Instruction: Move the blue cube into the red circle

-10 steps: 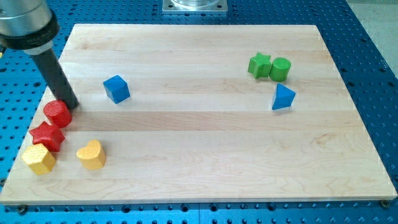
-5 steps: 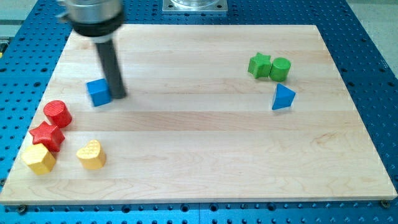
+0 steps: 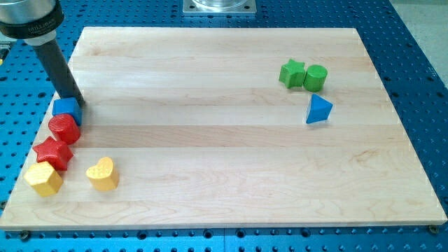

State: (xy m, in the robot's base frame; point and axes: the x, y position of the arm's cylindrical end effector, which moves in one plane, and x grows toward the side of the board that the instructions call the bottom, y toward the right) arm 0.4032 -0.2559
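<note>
The blue cube (image 3: 66, 109) sits at the board's left edge, touching the top of the red circle (image 3: 64, 129), a short red cylinder. My tip (image 3: 75, 101) is at the cube's upper right corner, touching or nearly touching it. The dark rod rises from there toward the view's top left.
A red star (image 3: 53, 153), a yellow hexagon (image 3: 43, 179) and a yellow heart (image 3: 102, 173) lie below the red circle at the lower left. A green star (image 3: 292, 73), a green cylinder (image 3: 316, 77) and a blue triangle (image 3: 318, 110) sit at the upper right.
The blue cube has slid left and slightly down, from mid-left of the board to against the red circle. My tip swung round the cube's right side and followed it left.
</note>
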